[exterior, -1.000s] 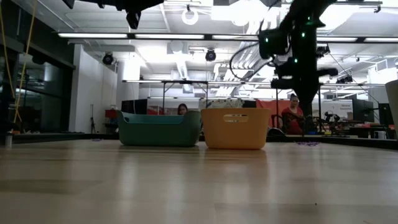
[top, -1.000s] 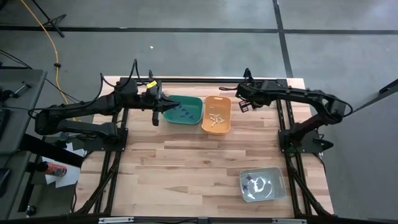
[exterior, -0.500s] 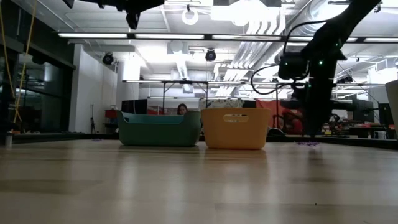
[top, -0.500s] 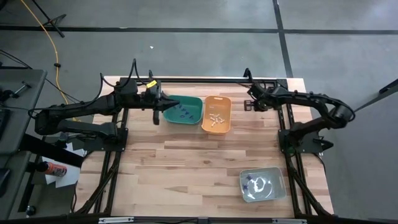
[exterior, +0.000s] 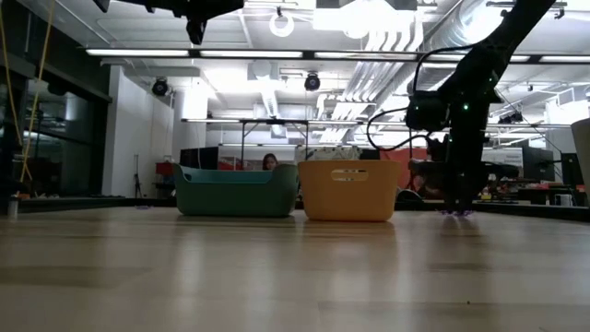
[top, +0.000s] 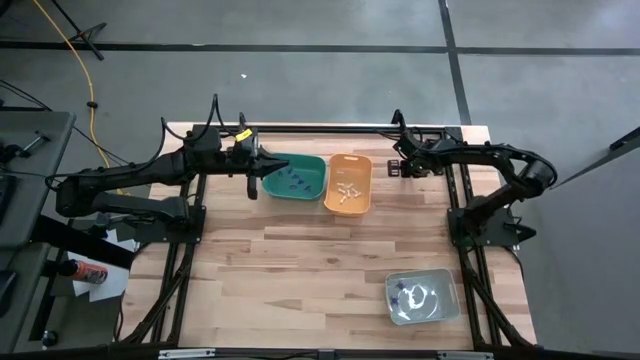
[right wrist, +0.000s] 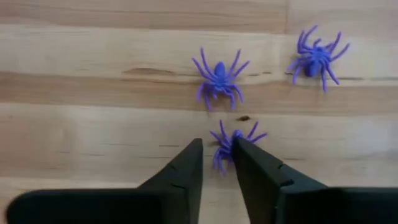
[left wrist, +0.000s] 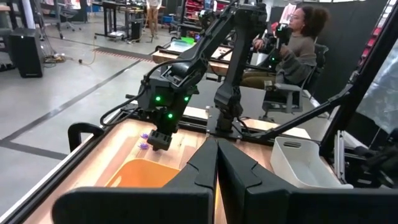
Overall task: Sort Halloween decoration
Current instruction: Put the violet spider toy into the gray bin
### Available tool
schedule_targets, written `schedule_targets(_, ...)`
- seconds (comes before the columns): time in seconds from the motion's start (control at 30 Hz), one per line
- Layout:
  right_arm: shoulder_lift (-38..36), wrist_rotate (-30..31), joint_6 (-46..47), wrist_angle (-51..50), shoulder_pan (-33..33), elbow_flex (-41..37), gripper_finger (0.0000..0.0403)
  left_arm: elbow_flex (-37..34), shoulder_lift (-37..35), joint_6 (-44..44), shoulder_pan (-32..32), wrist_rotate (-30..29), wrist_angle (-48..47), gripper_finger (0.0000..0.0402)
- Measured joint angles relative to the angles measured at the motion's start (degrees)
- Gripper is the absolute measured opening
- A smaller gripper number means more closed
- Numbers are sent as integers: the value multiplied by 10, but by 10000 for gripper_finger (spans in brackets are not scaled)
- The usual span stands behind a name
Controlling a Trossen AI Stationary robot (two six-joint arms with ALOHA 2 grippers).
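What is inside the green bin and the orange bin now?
The green bin holds several small dark purple trinkets. The orange bin holds small cream trinkets. The left gripper covers the green bin's corner, so anything there is hidden.

Right gripper [right wrist: 216,163] pointing down, fingers slightly parted — left gripper [left wrist: 216,163] raised, fingers pressed together

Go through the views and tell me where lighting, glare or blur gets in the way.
Low view: bright ceiling lights behind leave the right gripper a dark silhouette, and the near table is soft. Right wrist view: evenly lit, the purple spiders sharp, the fingers slightly soft. Left wrist view: the left gripper fills the foreground. High view: flat light, the trinkets in the grey bin too small to make out.
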Motion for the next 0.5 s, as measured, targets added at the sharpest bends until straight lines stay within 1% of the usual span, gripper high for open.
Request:
schedule_targets(0.07,0,-1,-15,7,1,0,108,0,0,-4,0,0,0,0)
schedule_targets(0.17,0,-4,-30,8,1,0,120,0,0,-4,0,-1,0,0)
schedule_targets(0.37,-8,-16,-44,4,1,1,122,0,0,-4,0,-1,0,0)
schedule_targets(0.5,-31,-22,-45,-4,7,21,122,0,0,-4,0,-1,0,0)
